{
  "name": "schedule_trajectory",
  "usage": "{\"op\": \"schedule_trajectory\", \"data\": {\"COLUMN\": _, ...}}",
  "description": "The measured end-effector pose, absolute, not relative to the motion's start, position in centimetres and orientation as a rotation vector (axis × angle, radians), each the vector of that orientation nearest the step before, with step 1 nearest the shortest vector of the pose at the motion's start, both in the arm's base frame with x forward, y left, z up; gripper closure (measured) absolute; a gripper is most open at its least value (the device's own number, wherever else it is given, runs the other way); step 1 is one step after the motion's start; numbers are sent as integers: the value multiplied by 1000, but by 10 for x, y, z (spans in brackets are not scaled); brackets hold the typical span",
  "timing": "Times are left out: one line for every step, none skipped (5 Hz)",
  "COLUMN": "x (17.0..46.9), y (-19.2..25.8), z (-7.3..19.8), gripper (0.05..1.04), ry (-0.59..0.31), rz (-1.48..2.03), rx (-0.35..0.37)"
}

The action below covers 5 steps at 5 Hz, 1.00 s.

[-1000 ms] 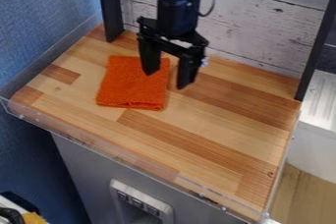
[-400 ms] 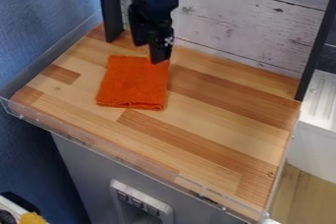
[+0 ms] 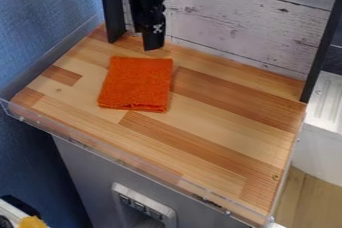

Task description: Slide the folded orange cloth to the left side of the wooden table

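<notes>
Camera view: the orange cloth [image 3: 135, 84] lies flat on the wooden counter [image 3: 200, 152], toward 11 o'clock from its middle. It looks like a neat, folded pad with fairly straight sides and a slightly uneven edge at its 6 o'clock side. The black gripper [image 3: 148, 41] hangs off the cloth's 12 o'clock side, near the plank wall [image 3: 227, 22] and apart from the cloth; whether it is parted or closed up, I cannot tell. As I judge it, the cloth is not held; whether it has been handled yet, and whether any handling is left, is unclear.
</notes>
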<state>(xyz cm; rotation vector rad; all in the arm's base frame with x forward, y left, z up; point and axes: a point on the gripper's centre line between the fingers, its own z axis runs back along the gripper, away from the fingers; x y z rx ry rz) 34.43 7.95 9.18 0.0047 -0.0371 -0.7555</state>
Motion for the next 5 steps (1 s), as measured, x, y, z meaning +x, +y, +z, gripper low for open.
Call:
{"op": "schedule_trajectory", "data": {"x": 346, "y": 81, "z": 85, "gripper": 418, "ry": -39, "rz": -809, "rx": -5}}
{"op": "schedule_trajectory", "data": {"x": 347, "y": 84, "z": 75, "gripper": 720, "ry": -34, "rz": -839, "rx": -17}}
{"op": "schedule_trajectory", "data": {"x": 343, "y": 85, "z": 61, "gripper": 932, "ry": -23, "rz": -862, "rx": -27}}
{"op": "schedule_trajectory", "data": {"x": 337, "y": 84, "z": 46, "gripper": 1015, "ry": -9, "rz": -869, "rx": -40}}
{"op": "schedule_trajectory", "data": {"x": 330, "y": 82, "z": 32, "gripper": 1017, "ry": 9, "rz": -850, "rx": -49}}
